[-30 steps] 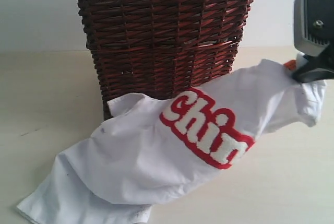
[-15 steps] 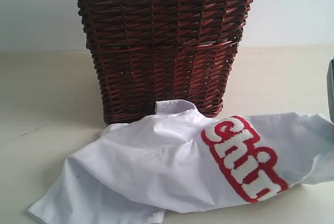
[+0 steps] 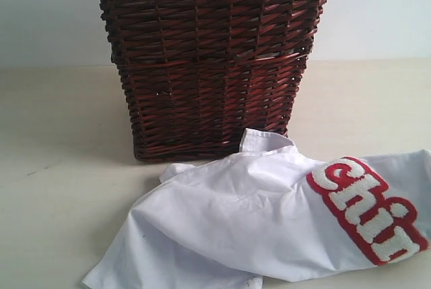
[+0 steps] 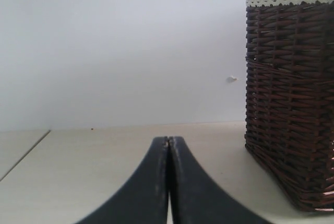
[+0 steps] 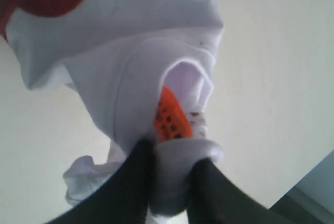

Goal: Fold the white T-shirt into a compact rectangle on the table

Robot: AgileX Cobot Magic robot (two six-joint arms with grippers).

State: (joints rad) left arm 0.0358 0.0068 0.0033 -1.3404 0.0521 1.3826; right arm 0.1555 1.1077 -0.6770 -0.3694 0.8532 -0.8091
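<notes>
My right gripper (image 5: 173, 167) is clamped on the collar of the white T-shirt (image 3: 249, 225), beside the orange neck tag (image 5: 171, 117). Over the last second I have dragged it away from the wicker basket (image 3: 209, 67); it trails behind me along the table (image 3: 60, 168), bunched and unfolded. My left gripper (image 4: 168, 143) is pinched closed, empty

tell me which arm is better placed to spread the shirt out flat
Right: the right jaws are shut on the white T-shirt by the orange neck tag. The left jaws are shut on nothing, facing the table and basket, no shirt in view.
</notes>
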